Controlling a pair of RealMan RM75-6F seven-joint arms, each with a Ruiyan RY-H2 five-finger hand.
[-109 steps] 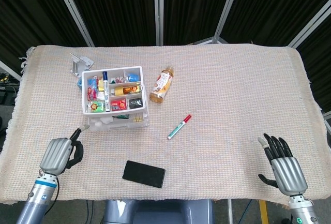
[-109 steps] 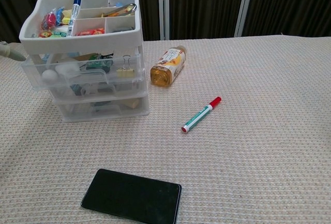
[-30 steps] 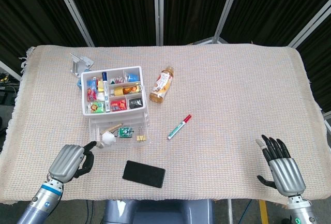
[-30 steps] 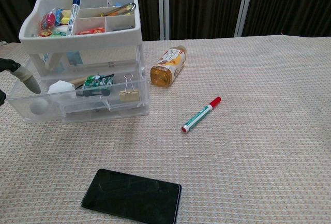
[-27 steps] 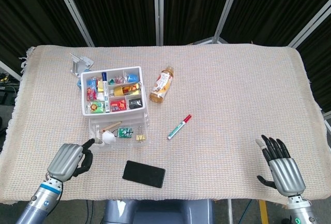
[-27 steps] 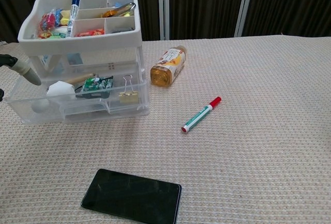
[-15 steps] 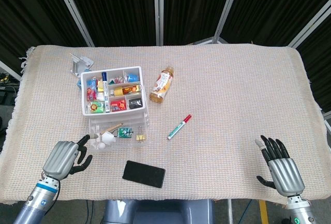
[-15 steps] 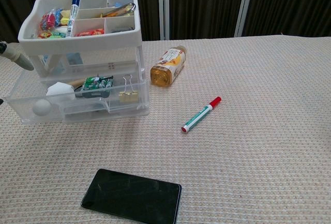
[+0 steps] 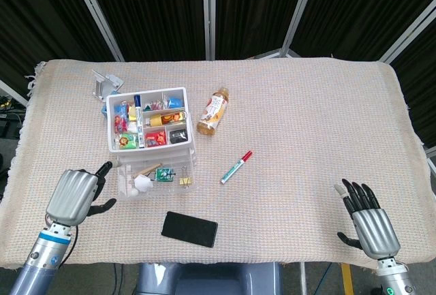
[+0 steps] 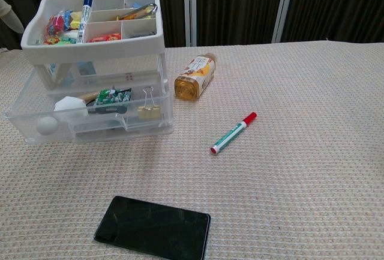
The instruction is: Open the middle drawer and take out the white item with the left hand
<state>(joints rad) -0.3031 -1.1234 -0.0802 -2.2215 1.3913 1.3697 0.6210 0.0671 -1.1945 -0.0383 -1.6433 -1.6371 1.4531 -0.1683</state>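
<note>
The clear drawer unit with a white top tray (image 9: 113, 126) stands at the left of the table. Its middle drawer (image 10: 120, 129) is pulled out toward me. A white item (image 10: 70, 104) lies in the drawer's left part, seen from above as a white lump (image 9: 142, 182) beside a green pack and a binder clip. My left hand (image 9: 71, 196) hovers left of the drawer, apart from it, fingers spread and holding nothing. One fingertip (image 10: 10, 15) shows at the chest view's top left. My right hand (image 9: 371, 223) rests open at the near right edge.
A black phone (image 9: 189, 229) lies in front of the drawer unit. A red-capped marker (image 9: 236, 167) and a lying tea bottle (image 9: 213, 110) are to its right. A metal clip (image 9: 105, 84) sits behind the unit. The table's near edge is close to both hands.
My left hand has let go of the drawer front and drawn away to the left and upward. The middle drawer, partly open at first, stays pulled out. The right hand barely moved.
</note>
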